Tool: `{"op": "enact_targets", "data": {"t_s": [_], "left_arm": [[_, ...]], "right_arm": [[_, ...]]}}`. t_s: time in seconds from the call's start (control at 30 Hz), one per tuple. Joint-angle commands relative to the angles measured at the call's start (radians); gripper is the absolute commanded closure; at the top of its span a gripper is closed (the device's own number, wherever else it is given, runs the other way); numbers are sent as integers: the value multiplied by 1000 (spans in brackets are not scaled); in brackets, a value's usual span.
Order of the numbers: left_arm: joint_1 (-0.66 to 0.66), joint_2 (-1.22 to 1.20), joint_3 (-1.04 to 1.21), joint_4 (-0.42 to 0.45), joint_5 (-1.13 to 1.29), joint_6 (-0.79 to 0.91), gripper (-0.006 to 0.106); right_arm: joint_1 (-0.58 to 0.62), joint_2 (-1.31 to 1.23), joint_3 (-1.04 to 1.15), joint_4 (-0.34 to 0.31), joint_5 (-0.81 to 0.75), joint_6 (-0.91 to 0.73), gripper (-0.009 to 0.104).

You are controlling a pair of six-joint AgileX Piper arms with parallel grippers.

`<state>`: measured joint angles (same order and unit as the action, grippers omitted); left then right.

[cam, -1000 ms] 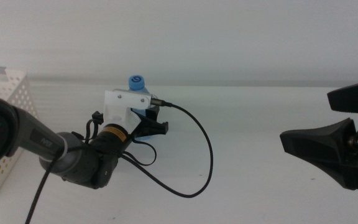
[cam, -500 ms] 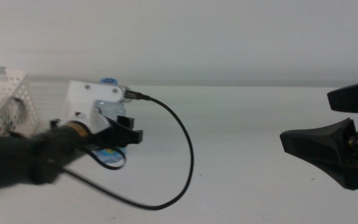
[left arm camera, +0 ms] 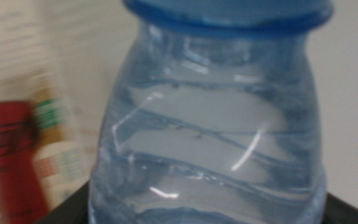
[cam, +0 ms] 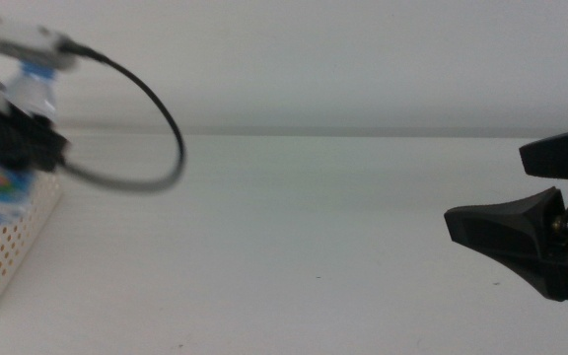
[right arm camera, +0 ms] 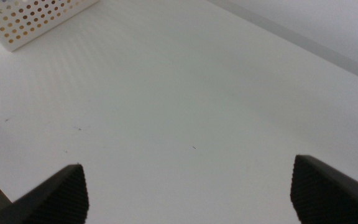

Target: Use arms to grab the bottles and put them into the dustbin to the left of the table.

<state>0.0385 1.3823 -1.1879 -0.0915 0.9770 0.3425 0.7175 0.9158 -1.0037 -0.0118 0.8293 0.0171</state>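
My left gripper (cam: 18, 143), blurred with motion, is shut on the small clear water bottle (cam: 3, 177) and holds it above the white perforated dustbin (cam: 18, 247) at the table's left edge. In the left wrist view the water bottle (left arm camera: 210, 124) fills the picture, its blue cap (left arm camera: 229, 12) facing away from the jaws. Behind it, blurred, lie a red can (left arm camera: 8, 155) and a green-labelled juice bottle (left arm camera: 55, 149). My right gripper (cam: 486, 187) waits at the right, open and with nothing in it, also seen as the right gripper (right arm camera: 191, 193) over bare table.
A black cable (cam: 156, 138) loops out from the left wrist over the white table (cam: 294, 237). A corner of the dustbin (right arm camera: 36, 15) shows far across the table in the right wrist view.
The left arm has swung left and upward with the water bottle, from the table's middle-left to above the dustbin. The right arm has stayed still.
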Motion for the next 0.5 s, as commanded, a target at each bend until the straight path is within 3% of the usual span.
{"op": "enact_targets", "data": {"t_s": [0.0,0.2,0.47], "left_arm": [[76,57,-148,34,122,55,102],[230,250,-353,60,285,130,102],[372,380,-384,114,208,157,102]], "right_arm": [[1,-3,4,-6,-10,-10,9],[1,-3,4,-6,-10,-10,9],[1,-3,4,-6,-10,-10,9]]}}
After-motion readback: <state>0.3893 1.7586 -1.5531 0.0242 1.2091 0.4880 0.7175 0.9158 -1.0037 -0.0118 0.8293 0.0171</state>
